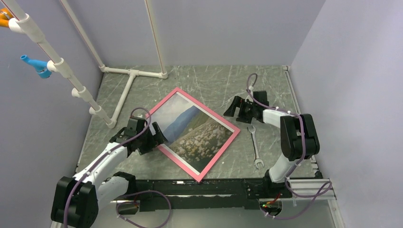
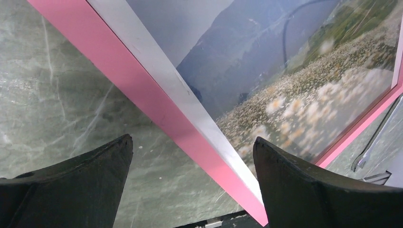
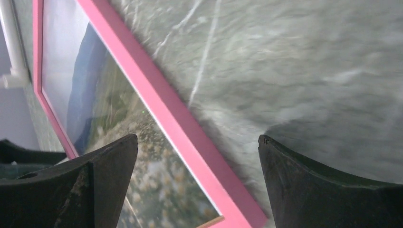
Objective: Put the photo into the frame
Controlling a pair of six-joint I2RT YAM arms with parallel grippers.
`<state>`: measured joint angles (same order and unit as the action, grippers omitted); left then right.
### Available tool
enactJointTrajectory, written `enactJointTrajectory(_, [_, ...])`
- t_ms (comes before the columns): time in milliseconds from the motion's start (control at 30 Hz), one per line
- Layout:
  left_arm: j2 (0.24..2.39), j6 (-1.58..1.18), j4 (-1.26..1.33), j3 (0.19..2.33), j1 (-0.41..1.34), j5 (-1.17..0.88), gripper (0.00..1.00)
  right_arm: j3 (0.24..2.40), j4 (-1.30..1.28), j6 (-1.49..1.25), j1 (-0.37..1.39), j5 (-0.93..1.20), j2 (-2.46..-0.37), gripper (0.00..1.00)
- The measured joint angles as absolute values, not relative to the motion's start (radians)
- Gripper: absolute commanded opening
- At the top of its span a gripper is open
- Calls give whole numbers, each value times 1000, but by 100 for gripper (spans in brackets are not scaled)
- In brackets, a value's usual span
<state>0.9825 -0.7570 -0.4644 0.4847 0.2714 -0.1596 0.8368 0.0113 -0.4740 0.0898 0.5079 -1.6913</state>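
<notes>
Straddling the frame (image 2: 145, 95) edge, the spread left gripper (image 2: 192, 140) could knock it askew. The photo (image 2: 294, 80) perhaps lay unseated; the right gripper (image 3: 198, 137) hung spread too.

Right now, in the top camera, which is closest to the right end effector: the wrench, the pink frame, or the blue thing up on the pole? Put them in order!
Starting from the right end effector:
1. Frame, just to its left, its upper right edge right below the fingertips.
2. Wrench, flat on the table to its right, nearer the arm bases.
3. Blue thing, high up at the far left.
</notes>
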Motion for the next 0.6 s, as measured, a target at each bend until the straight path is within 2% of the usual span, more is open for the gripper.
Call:
enactJointTrajectory(233, [1093, -747, -356, 482, 256, -195, 99, 848, -16, -443, 187, 545, -1698, 99])
enactJointTrajectory(600, [1344, -673, -297, 630, 241, -276, 99, 749, -25, -410, 166, 566, -1607, 98])
